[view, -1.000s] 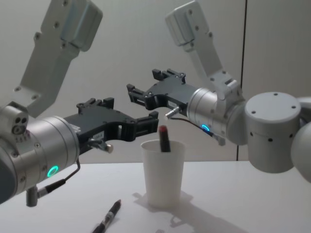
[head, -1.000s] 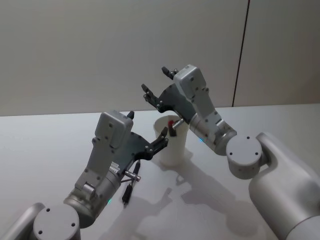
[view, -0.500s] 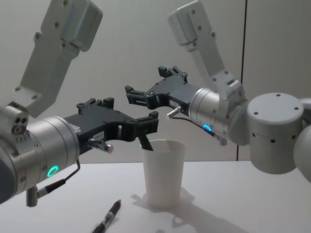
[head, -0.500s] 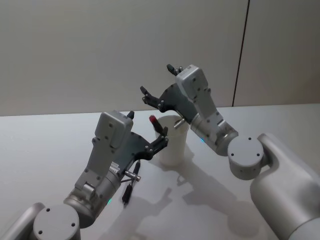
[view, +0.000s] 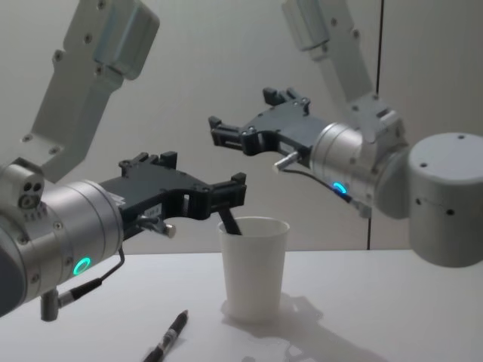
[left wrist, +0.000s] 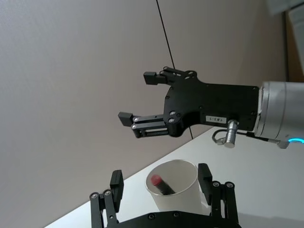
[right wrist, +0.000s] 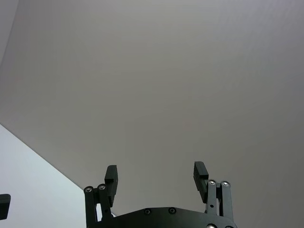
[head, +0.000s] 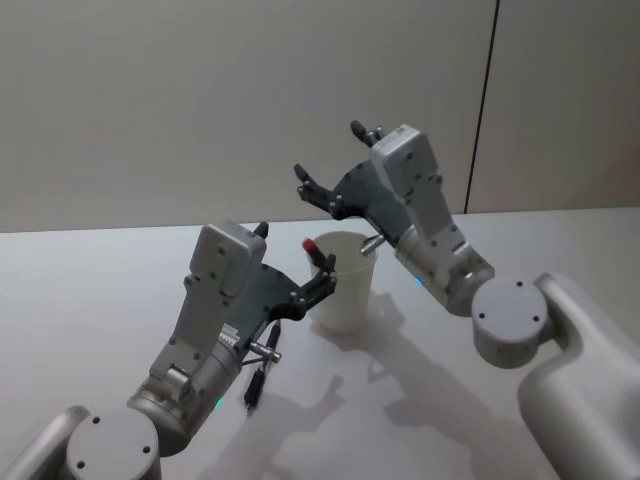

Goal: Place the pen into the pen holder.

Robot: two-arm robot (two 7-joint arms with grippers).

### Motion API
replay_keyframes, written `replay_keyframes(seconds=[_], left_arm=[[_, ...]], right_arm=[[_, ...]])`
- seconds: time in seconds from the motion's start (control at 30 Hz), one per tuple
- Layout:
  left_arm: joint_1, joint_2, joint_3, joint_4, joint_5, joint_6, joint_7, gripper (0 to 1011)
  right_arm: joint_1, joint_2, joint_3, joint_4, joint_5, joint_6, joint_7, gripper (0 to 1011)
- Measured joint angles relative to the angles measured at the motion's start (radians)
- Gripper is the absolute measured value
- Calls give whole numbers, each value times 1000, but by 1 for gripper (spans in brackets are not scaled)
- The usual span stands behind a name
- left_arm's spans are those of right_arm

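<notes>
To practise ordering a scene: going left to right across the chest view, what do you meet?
The left arm's green light → black pen lying on the table → white paper cup → right arm's blue light.

Worktop (head: 80,290) before me: plain pale grey-white, matte, its far edge meeting the wall (head: 200,100). Wall flat grey-beige, unmarked but for one thin dark vertical seam (head: 483,110) to my right, dropping to the worktop's far edge. One loose black pen (view: 170,335) lies flat on the worktop, left of centre, toward the near edge. Soft grey shadows (head: 420,390) lie across the worktop's near right part.
</notes>
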Motion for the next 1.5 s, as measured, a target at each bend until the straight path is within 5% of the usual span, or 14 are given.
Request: replay_keyframes(seconds=[0.73,1.5], left_arm=[[0,0,0,0,0,0,0,1000],[0,0,0,0,0,0,0,1000]], right_arm=[[-246,98,2,-436,-6,220,-140,1002],[-446,153,-5,-706,32,456,-304,1002]])
